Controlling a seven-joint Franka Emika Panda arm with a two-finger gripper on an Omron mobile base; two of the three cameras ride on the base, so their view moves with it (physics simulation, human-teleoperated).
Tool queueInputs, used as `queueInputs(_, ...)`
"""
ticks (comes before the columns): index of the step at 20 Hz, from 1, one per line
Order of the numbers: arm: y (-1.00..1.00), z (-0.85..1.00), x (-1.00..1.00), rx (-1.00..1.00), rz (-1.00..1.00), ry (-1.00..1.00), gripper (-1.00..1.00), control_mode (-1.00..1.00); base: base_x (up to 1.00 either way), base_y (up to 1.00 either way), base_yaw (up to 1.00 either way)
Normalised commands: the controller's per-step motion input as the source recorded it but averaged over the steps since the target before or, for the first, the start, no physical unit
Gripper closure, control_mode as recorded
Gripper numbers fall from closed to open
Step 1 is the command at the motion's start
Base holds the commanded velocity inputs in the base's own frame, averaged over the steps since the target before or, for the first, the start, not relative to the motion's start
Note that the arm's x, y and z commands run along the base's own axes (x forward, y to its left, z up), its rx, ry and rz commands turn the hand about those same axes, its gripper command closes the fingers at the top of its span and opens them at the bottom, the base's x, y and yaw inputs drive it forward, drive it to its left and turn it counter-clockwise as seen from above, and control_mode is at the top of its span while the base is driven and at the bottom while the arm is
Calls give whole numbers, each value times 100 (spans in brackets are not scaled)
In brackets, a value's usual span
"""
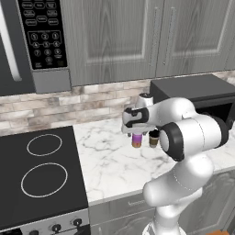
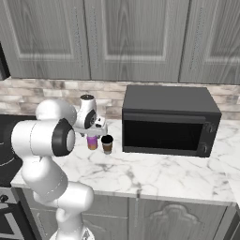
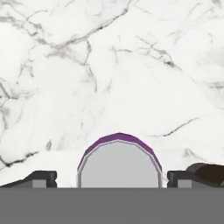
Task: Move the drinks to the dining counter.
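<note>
Two drinks stand side by side on the marble worktop (image 1: 110, 160): a purple-to-orange can (image 1: 137, 140) (image 2: 92, 142) and a brown cup with a black lid (image 1: 153, 138) (image 2: 107, 144). My gripper (image 1: 136, 132) (image 2: 93, 133) hangs directly over the can, pointing down. In the hand view the can's silver top (image 3: 119, 164) lies between the two fingertips (image 3: 43, 179), with a small gap on each side. My gripper (image 3: 111, 180) is open and holds nothing. The cup (image 3: 209, 172) peeks in beside the right fingertip. The dining counter is out of view.
A black countertop microwave (image 1: 197, 94) (image 2: 168, 119) stands just right of the cup. A black stove (image 1: 41, 170) lies to the left, with an overhead microwave (image 1: 34, 41) above it. Grey cabinets (image 2: 136, 37) and a brick backsplash (image 1: 69, 108) close the back.
</note>
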Motion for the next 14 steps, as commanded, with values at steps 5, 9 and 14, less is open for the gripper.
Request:
queueInputs(5, 0, -18, 9, 0, 0, 0, -100, -100, 0, 0, 0)
queueInputs(9, 0, -23, 8, 0, 0, 0, -100, -100, 0, 0, 0)
queueInputs(14, 0, -28, 1, 0, 0, 0, 100, -100, 0, 0, 0)
